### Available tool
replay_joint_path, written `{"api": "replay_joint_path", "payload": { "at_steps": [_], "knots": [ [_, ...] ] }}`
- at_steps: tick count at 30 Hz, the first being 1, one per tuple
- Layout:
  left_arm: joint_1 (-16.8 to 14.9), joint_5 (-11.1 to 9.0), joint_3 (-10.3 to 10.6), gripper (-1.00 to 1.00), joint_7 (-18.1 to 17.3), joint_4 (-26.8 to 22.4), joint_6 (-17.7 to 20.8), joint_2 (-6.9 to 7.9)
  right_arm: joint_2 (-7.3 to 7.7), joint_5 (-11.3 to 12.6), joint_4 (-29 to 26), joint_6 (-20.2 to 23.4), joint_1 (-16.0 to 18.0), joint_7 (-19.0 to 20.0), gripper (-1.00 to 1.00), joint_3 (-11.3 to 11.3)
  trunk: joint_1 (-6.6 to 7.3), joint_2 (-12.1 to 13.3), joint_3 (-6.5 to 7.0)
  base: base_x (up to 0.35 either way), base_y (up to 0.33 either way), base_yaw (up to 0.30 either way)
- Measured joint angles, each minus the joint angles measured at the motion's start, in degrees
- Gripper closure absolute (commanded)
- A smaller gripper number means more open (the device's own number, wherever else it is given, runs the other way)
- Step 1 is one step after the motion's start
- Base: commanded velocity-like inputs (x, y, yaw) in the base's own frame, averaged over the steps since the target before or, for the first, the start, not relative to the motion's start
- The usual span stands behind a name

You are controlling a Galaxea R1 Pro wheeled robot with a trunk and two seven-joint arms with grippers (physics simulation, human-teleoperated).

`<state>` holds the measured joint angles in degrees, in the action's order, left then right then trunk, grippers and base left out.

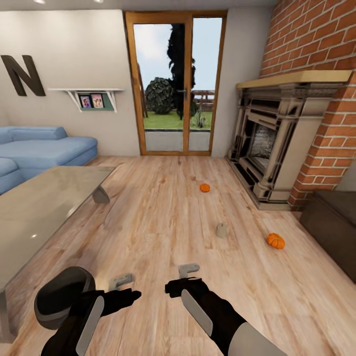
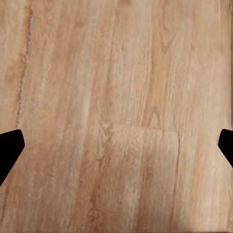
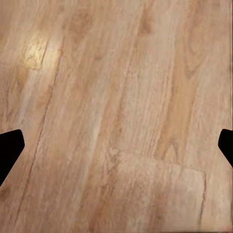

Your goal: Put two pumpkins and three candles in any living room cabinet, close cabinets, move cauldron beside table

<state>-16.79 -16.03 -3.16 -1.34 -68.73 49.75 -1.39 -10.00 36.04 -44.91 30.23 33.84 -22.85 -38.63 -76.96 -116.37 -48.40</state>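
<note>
Two orange pumpkins lie on the wood floor, one (image 1: 204,188) in front of the fireplace and one (image 1: 275,241) nearer, on the right. A single grey-beige candle (image 1: 221,230) stands upright between them. The dark brown cabinet (image 1: 333,222) sits low at the right edge, its fronts hidden from this angle. My left gripper (image 1: 121,282) and right gripper (image 1: 189,270) hang over bare floor, well short of the candle. Both are open and hold nothing, and their dark fingertips (image 2: 9,145) (image 3: 9,145) stand wide apart in the wrist views.
A long glass-topped table (image 1: 39,212) fills the left side, with a blue sofa (image 1: 44,148) behind it. The brick fireplace (image 1: 277,143) stands at the right and a glass door (image 1: 175,84) at the back. A dark rounded shape (image 1: 64,296) sits by my left arm.
</note>
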Motion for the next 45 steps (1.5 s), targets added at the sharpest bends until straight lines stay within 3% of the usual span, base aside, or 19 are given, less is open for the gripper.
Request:
{"api": "replay_joint_path", "payload": {
  "at_steps": [8,14,17,19,22,23,25,28,35,45],
  "knots": [
    [0.0,0.1,0.0,-1.00,-0.1,0.1,-0.3,0.06,0.00,0.0,-0.5,0.1,0.0,-0.1,-1.00,0.3,0.00,0.0,0.35,0.000,0.000,-0.277],
    [0.0,0.4,0.1,-1.00,0.2,0.7,-0.6,0.10,0.00,-0.1,-1.8,2.0,-0.8,-0.2,-1.00,7.6,0.00,0.0,0.53,0.000,0.000,-0.276],
    [0.0,0.5,0.2,-1.00,0.3,1.2,-0.7,0.14,0.00,-0.1,-2.2,1.9,-1.6,-0.2,-1.00,10.0,0.00,0.0,0.47,0.000,0.000,-0.223],
    [0.0,0.6,0.3,-1.00,0.3,2.4,-0.8,0.17,0.00,0.0,-2.3,0.9,-4.1,-0.1,-1.00,11.8,0.00,0.0,0.35,0.000,0.000,-0.172],
    [0.1,1.0,0.3,-1.00,0.3,4.7,-2.2,0.98,3.83,0.0,-2.6,-3.3,-9.8,0.0,-1.00,14.4,0.00,0.0,0.11,0.000,0.000,-0.136],
    [0.1,1.2,0.3,-1.00,0.3,6.8,-4.7,2.27,4.98,-0.1,-2.7,-6.3,-13.2,0.0,-1.00,15.7,0.00,0.0,0.02,0.000,0.000,-0.110],
    [0.2,1.1,0.3,-1.00,0.3,10.7,-9.0,3.43,5.85,0.0,-2.8,-9.4,-16.9,0.0,-1.00,17.4,0.00,0.0,-0.15,0.000,0.000,-0.103],
    [0.2,1.2,0.4,-1.00,0.3,15.1,-13.2,4.05,6.32,-0.1,-2.8,-11.4,-19.4,0.1,-1.00,19.6,0.00,0.0,-0.42,0.000,0.000,-0.099],
    [0.2,2.4,0.6,-1.00,0.2,16.8,-14.9,4.15,6.45,-0.6,-2.4,-12.2,-20.3,0.2,-1.00,20.9,0.00,0.0,-1.06,0.000,0.000,-0.098],
    [0.2,2.7,0.8,-1.00,0.0,16.6,-14.8,3.95,6.58,-0.5,-1.6,-13.3,-20.4,-0.1,-1.00,21.1,0.00,0.0,-1.98,-0.010,0.000,-0.135]
  ]
}}
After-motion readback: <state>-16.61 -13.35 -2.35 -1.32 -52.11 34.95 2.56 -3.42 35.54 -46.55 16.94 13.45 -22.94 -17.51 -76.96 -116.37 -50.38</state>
